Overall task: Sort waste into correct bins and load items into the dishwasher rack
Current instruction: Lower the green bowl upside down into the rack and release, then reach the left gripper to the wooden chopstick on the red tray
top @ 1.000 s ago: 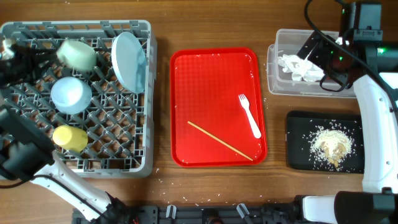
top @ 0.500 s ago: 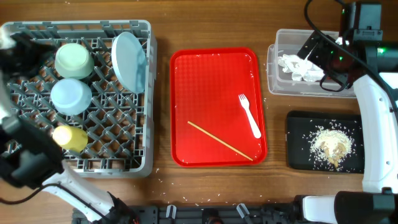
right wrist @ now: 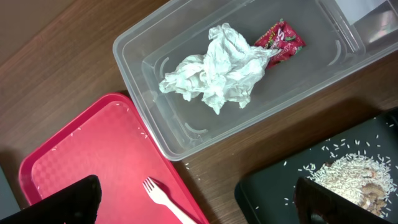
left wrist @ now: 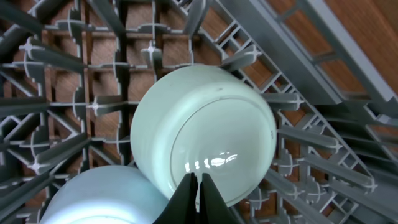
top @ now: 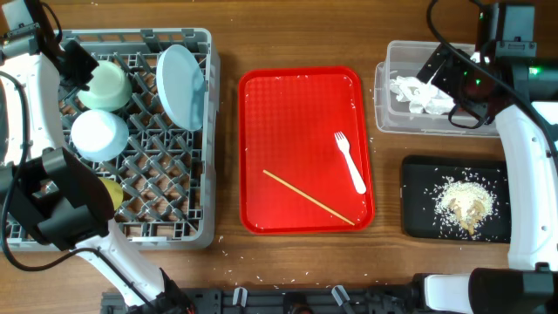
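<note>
The grey dishwasher rack (top: 207, 131) at left holds the upright pale plate (top: 181, 85), the pale green bowl (top: 108, 83), the small white bowl (top: 98, 135) and the yellow cup (top: 112, 194), which my left arm partly hides. My left gripper (left wrist: 198, 186) is shut and empty just above the upturned green bowl (left wrist: 205, 137), beside the white bowl (left wrist: 99, 199). My right gripper (right wrist: 199, 205) is open and empty above the clear tub (right wrist: 155, 124), which holds white tissue (right wrist: 217, 68) and a red wrapper (right wrist: 278, 40). Rice (top: 464, 205) lies on the black tray (top: 414, 205).
The red serving tray (top: 296, 105) in the middle carries the white fork (top: 350, 161) and one wooden chopstick (top: 308, 197). The fork (right wrist: 165, 200) also shows in the right wrist view. Stray rice grains dot the table near the trays.
The green bowl went from tilted at the rack's back left to sitting upside down in the rack. My left arm swung in over the rack's left side. The right arm has not moved.
</note>
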Available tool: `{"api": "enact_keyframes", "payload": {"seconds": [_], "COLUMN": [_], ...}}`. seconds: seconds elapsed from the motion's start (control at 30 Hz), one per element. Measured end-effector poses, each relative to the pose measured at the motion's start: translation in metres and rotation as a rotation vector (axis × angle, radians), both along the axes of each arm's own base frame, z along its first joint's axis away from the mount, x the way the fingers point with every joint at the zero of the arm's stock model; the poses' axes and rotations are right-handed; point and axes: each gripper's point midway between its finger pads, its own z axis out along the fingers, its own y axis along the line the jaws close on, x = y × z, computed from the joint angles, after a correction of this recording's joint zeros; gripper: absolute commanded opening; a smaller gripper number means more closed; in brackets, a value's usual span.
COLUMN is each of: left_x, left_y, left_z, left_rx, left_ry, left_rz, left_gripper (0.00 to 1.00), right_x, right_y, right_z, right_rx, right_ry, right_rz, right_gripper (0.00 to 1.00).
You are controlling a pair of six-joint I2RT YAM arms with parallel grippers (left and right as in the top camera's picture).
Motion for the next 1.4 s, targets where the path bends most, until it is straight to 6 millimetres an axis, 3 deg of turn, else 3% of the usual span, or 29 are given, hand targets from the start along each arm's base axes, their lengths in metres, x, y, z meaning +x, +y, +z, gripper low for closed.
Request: {"api": "enact_keyframes", "payload": {"seconds": [0.1,0.23,0.5,0.6,0.67,0.73,0.77,0.8,0.87,0.93,1.07,1.2,1.4], "left_x": [0.002,0.003,-0.016,-0.016,-0.015,-0.025,-0.037,-0.048,-0.086,-0.105,-0.139,-0.162,-0.193], "left_y": [0.0,0.002,0.034,0.032,0.021,-0.006,-0.024,-0.041,-0.096,-0.131,-0.2,-0.266,-0.324], "left_z": [-0.006,-0.034,-0.037,-0.018,0.017,0.076,0.101,0.119,0.151,0.157,0.151,0.145,0.119], "left_rx": [-0.006,-0.024,-0.121,-0.213,-0.26,-0.316,-0.356,-0.39,-0.517,-0.59,-0.69,-0.662,-0.376], "left_ry": [0.007,0.057,0.045,-0.036,-0.123,-0.23,-0.261,-0.276,-0.246,-0.187,-0.007,0.119,0.281], "left_rz": [-0.002,0.002,0.097,0.104,0.087,0.033,0.006,-0.021,-0.087,-0.135,-0.28,-0.485,-0.508], "left_gripper": [0.04,0.05,0.04,0.04,0.04,0.14,0.38,0.96,1.0,1.0,0.96,0.89,0.95], "right_x": [0.0,0.0,0.0,0.0,0.0,0.0,0.0,0.0,0.0,0.0,0.0,0.0,0.0], "right_y": [0.0,0.0,0.0,0.0,0.0,0.0,0.0,0.0,0.0,0.0,0.0,0.0,0.0], "right_z": [0.0,0.0,0.0,0.0,0.0,0.0,0.0,0.0,0.0,0.0,0.0,0.0,0.0], "right_rx": [0.0,0.0,0.0,0.0,0.0,0.0,0.0,0.0,0.0,0.0,0.0,0.0,0.0], "right_ry": [0.0,0.0,0.0,0.0,0.0,-0.001,0.0,0.0,-0.001,-0.001,0.0,0.0,0.0], "right_rz": [0.0,0.0,0.0,0.0,0.0,0.0,0.0,0.0,0.0,0.0,0.0,0.0,0.0], "right_gripper": [1.0,0.99,1.0,1.0,1.0,1.0,1.0,1.0,1.0,1.0,1.0,1.0,1.0]}}
